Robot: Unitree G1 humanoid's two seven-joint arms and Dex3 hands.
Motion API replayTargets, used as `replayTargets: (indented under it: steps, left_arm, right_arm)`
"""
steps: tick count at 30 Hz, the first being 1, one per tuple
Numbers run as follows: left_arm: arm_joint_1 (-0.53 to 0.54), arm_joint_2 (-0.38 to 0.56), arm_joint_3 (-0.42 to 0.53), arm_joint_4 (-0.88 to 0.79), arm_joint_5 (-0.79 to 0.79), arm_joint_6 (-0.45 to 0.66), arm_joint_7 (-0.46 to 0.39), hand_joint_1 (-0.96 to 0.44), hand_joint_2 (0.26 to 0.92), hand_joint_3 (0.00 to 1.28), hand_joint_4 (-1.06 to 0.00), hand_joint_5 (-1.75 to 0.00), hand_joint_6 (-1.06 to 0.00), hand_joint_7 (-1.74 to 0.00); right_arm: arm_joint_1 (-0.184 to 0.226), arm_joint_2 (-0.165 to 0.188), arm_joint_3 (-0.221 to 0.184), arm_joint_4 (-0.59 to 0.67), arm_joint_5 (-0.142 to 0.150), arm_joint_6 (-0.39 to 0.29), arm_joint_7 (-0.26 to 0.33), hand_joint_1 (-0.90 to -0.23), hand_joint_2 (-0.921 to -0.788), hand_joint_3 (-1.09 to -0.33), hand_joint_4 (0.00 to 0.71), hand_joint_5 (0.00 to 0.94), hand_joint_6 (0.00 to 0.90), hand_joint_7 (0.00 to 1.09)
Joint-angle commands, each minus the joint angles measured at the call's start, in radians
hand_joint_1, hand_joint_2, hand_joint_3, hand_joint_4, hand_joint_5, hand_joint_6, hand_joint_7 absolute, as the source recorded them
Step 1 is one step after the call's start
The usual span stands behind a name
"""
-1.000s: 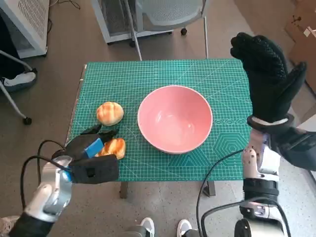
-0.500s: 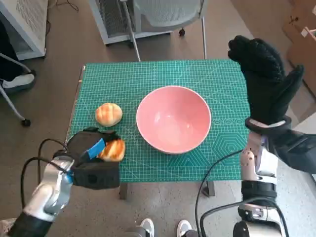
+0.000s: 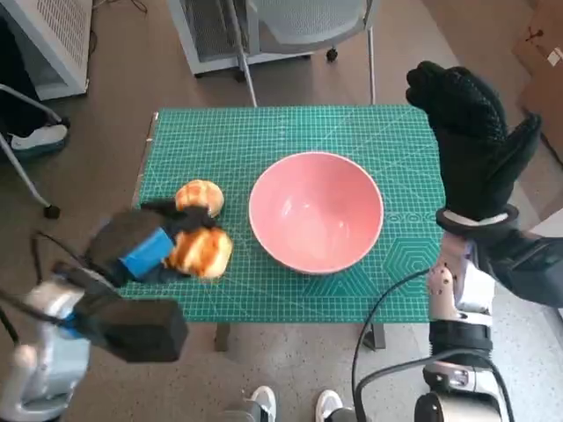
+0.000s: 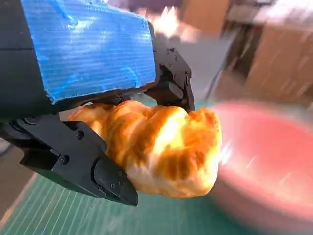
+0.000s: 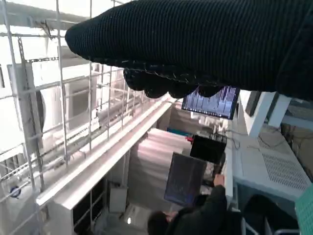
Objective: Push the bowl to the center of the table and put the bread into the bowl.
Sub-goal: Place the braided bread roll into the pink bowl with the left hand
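Note:
A pink bowl (image 3: 316, 211) stands near the middle of the green mat (image 3: 290, 132). My left hand (image 3: 141, 246) grips a golden bread piece (image 3: 201, 252), raised off the mat just left of the bowl. In the left wrist view the black fingers (image 4: 73, 156) clamp the bread (image 4: 161, 152) and the blurred bowl (image 4: 274, 161) lies beyond it. A second round bread roll (image 3: 199, 195) sits on the mat behind the held one. My right hand (image 3: 471, 141) is held up, fingers spread, over the table's right edge, holding nothing; its glove (image 5: 195, 44) fills the right wrist view's top.
A chair (image 3: 290, 26) stands behind the table. Shoes (image 3: 290, 403) of a person show at the front edge, and a seated person (image 5: 195, 215) with screens appears in the right wrist view. A shoe (image 3: 35, 139) lies on the floor at left.
My left hand closed on the golden bread and lifted it off the mat, moving up and toward the bowl. The right hand stayed raised; the camera shifted slightly.

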State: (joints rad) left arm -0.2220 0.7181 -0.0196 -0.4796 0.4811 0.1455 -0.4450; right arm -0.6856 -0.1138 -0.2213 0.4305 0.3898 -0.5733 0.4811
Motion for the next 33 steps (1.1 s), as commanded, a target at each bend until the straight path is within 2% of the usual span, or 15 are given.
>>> replayTargets:
  steps: [1,9,16,22,33]
  left_arm:
    - [-0.099,-0.028,0.003,-0.031,-0.008,-0.024,0.016,0.0,0.908,0.01,-0.8,-1.06,-0.71,-1.07]
    - [-0.286,-0.124,-0.101,0.077,0.042,-0.086,0.069,0.0,0.9,0.0,-0.82,-1.01,-0.73,-1.06]
    - [-0.427,-0.26,-0.251,0.276,0.093,-0.14,0.105,0.0,0.915,0.01,-0.77,-1.04,-0.7,-1.12]
    - [-0.509,-0.341,-0.336,0.478,0.118,-0.187,0.113,0.0,0.92,0.02,-0.76,-1.07,-0.66,-1.15]
    - [-0.598,-0.412,-0.403,0.802,0.137,-0.283,0.158,0.0,0.92,0.04,-0.74,-1.14,-0.64,-1.12]
  right_arm:
    - [0.015,0.003,-0.002,0.015,0.003,0.008,-0.003,-0.489,-0.921,-0.548,0.37,0.006,0.428,0.01]
    - [0.012,0.003,-0.004,0.024,0.005,0.007,0.001,-0.489,-0.921,-0.544,0.373,0.005,0.429,0.01]
    - [0.025,0.0,-0.005,0.006,0.005,0.01,0.001,-0.495,-0.921,-0.542,0.375,0.004,0.433,0.01]
    - [0.046,-0.007,-0.007,-0.026,0.003,0.016,-0.004,-0.493,-0.921,-0.544,0.375,0.004,0.435,0.01]
    - [0.087,-0.024,-0.018,-0.078,-0.005,0.019,-0.015,-0.49,-0.921,-0.553,0.373,0.001,0.433,0.01]
